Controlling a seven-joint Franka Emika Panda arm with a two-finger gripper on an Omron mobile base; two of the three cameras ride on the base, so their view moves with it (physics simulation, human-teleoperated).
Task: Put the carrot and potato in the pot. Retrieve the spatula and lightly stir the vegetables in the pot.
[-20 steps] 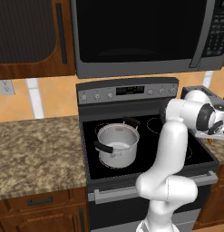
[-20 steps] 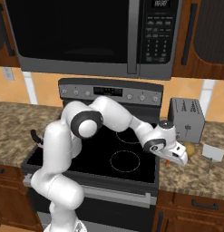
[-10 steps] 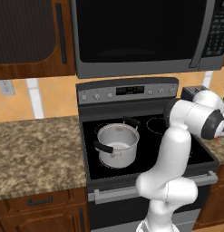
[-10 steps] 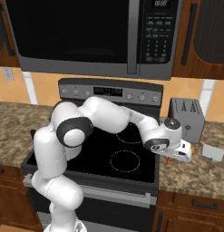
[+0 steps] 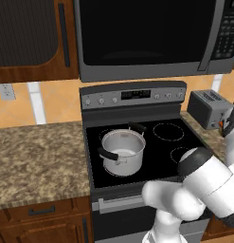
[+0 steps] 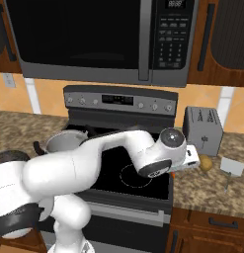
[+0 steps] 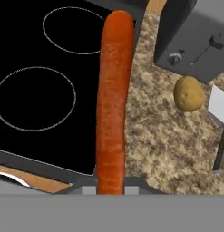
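Gripping the carrot [image 7: 112, 99] in a nearly closed gripper [image 7: 109, 189], lifting it over the counter [image 7: 154, 140]; potato [image 7: 189, 94] lying at two o'clock, apart.

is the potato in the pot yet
No, the potato lies on the granite counter beside the toaster, while the pot on the stove looks empty.

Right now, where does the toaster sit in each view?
Left base view: the toaster at the right edge, mid-height.
Right base view: right of centre, just behind the potato.
Hand view: upper right corner, above the potato.
Shared landmark: the black cooktop beside it.
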